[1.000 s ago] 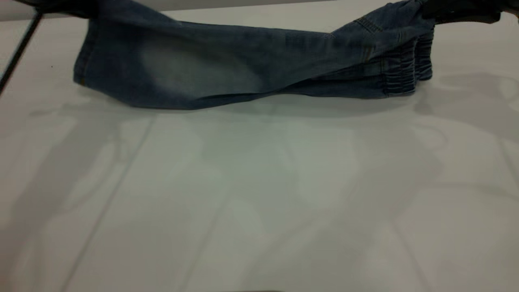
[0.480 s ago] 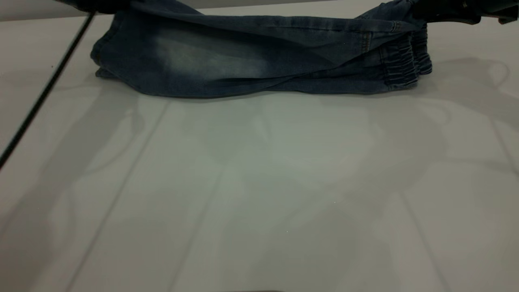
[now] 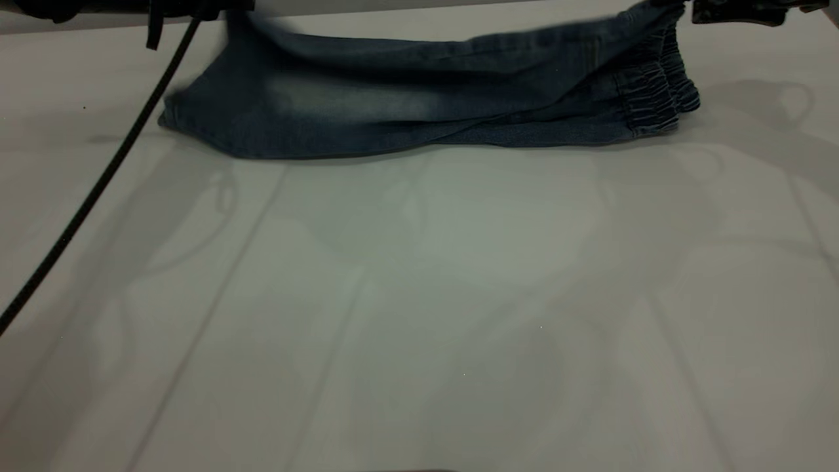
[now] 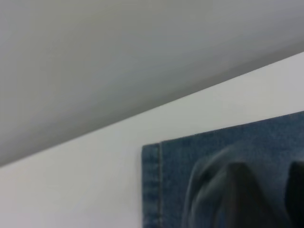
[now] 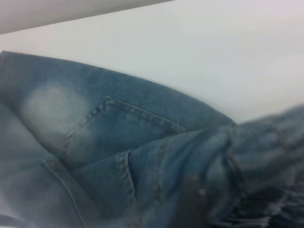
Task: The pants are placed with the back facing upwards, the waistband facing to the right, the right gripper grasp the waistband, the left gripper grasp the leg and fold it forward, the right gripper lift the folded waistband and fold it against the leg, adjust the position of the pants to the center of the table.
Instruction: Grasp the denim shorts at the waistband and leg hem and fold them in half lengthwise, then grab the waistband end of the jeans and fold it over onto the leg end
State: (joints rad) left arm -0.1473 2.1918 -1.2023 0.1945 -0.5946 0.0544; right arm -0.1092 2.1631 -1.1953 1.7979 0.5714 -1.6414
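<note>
Denim pants (image 3: 419, 111) sag between two pincers at the far edge of the white surface (image 3: 419, 295).

At the exterior view's top left, the left pincer (image 3: 216, 8) is at one end of the pants; in its wrist view dark fingers (image 4: 247, 190) are pressed into bunched cloth beside a stitched hem, opening to let the pants go. At the top right, the right pincer (image 3: 695, 10) is at the gathered waistband (image 3: 655, 98), with fabric bunched around it in its wrist view, and is letting go too. The upper edge sags between the two, while the lower fold rests on the surface. A faded patch shows on the near side, and a black cable (image 3: 98, 183) slants down from the left arm.
</note>
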